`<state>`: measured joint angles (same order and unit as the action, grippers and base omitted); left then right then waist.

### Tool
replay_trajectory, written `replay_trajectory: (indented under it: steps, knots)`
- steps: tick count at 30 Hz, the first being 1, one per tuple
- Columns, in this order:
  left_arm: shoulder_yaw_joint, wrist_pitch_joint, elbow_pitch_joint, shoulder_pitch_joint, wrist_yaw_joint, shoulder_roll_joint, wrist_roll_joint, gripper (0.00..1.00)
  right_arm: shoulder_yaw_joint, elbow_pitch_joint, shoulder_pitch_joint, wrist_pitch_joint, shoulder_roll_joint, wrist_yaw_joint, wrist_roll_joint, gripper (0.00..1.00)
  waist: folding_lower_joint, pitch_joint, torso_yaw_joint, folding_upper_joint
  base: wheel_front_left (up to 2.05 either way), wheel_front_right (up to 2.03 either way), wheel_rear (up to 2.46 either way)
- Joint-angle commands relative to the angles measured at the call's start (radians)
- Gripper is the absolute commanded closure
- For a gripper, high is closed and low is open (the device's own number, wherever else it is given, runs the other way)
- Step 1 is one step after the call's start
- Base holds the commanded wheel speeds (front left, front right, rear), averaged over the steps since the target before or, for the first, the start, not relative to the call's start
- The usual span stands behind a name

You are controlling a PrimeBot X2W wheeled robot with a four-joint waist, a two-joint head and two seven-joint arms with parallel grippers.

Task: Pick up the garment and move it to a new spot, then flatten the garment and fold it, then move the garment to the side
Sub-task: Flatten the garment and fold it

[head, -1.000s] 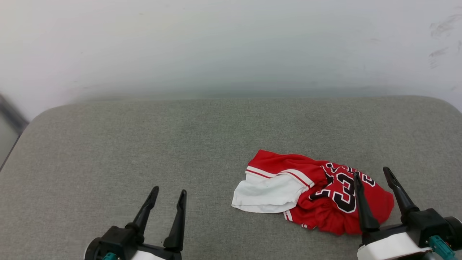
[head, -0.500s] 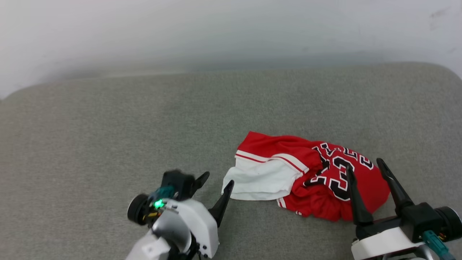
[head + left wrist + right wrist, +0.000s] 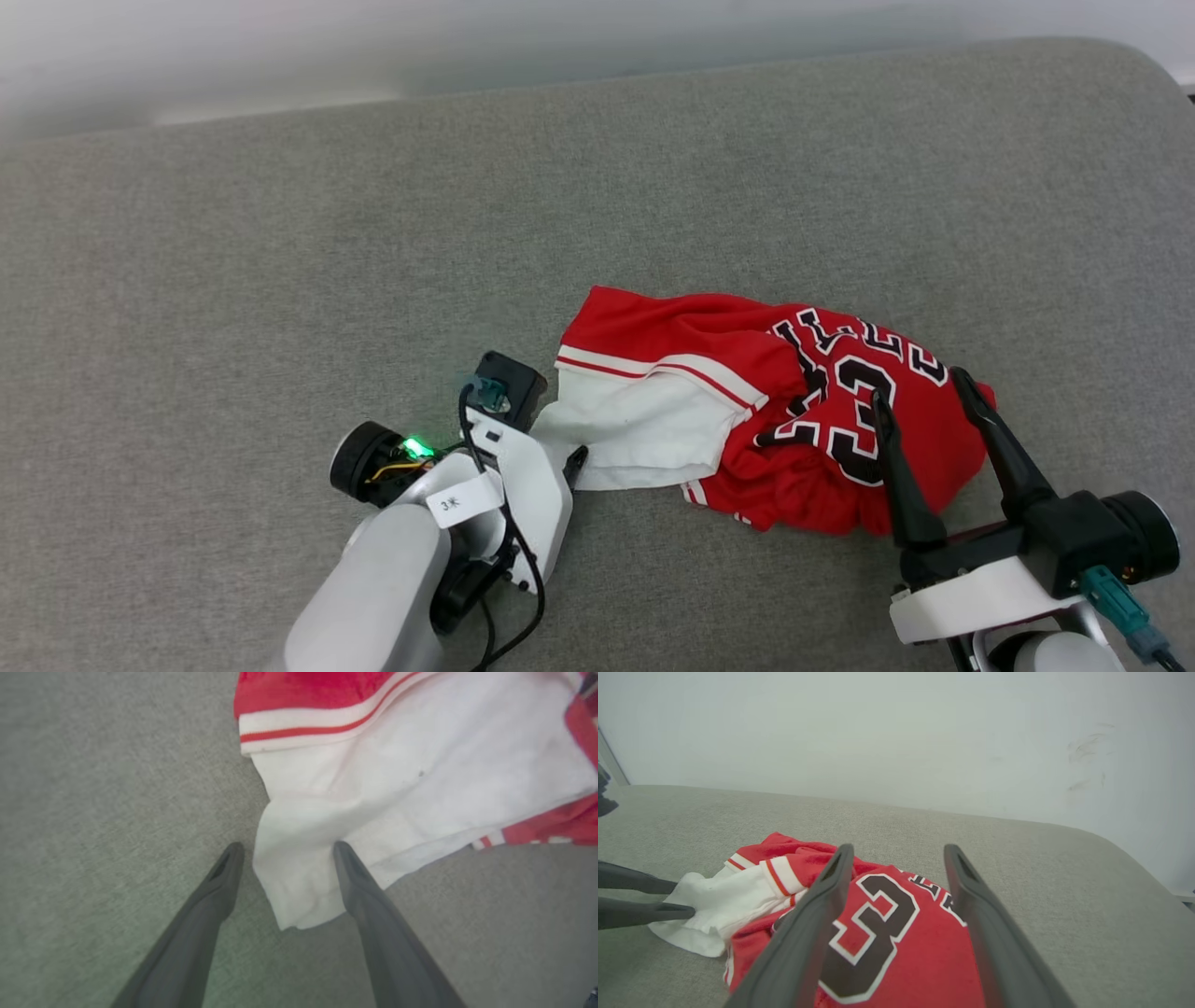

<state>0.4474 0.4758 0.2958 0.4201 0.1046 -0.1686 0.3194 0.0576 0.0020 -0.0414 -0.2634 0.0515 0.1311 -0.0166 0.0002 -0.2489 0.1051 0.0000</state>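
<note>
The shirt (image 3: 709, 322) lies crumpled on the grey fabric surface (image 3: 280, 233), between the two tools and touched by the reach of both. Its white sleeve (image 3: 644, 429) spreads out on the side nearest the left tool (image 3: 558, 439), while the red bunched part with black, white-edged lettering sits under the right tool (image 3: 920, 385).

The left tool is low at the sleeve's loose corner with its two fingers spread apart. In the left wrist view, one finger (image 3: 224, 872) lies over bare grey fabric just beside the sleeve's edge, the other (image 3: 350, 872) over the white cloth, and the corner of the sleeve sits between them. Nothing is gripped; whether the tips press the cloth I cannot tell.

The right tool also stands wide open and holds nothing. Its fingers point across the red part, and in the right wrist view the large number shows between them. Beyond it rises a pale wall (image 3: 896, 742).
</note>
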Motion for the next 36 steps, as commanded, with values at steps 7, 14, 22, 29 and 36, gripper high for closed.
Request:
replay_trajectory:
  steps: [7, 14, 22, 29, 36]
  knots:
    - [0.043, -0.006, 0.107, 0.007, 0.008, -0.017, -0.009, 1.0, -0.004, 0.002, -0.02, -0.002, -0.002, -0.001, 0.01, 0.0, -0.0002, -0.02, 0.002, 0.0, 0.0, 0.0, 0.0]
    - [-0.037, -0.211, 0.104, 0.021, -0.037, -0.038, 0.002, 1.0, -0.003, 0.013, -0.005, -0.002, -0.002, -0.001, -0.004, 0.0, -0.0002, 0.013, -0.042, 0.0, 0.0, 0.0, 0.0]
    - [-0.179, -0.411, 0.082, -0.005, -0.115, -0.107, 0.033, 1.0, 0.006, 0.031, 0.014, -0.002, -0.002, -0.001, -0.01, 0.0, -0.0002, 0.08, -0.102, 0.0, 0.0, 0.0, 0.0]
    - [-0.265, -0.477, 0.073, -0.097, -0.14, -0.174, 0.072, 1.0, 0.013, 0.046, 0.024, -0.002, -0.002, -0.001, -0.007, 0.0, -0.0002, 0.12, -0.135, 0.0, 0.0, 0.0, 0.0]
    - [-0.246, -0.542, 0.045, -0.186, -0.117, -0.176, 0.072, 0.0, 0.009, 0.058, 0.035, -0.002, -0.002, -0.001, -0.008, 0.0, -0.0002, 0.144, -0.149, 0.0, 0.0, 0.0, 0.0]
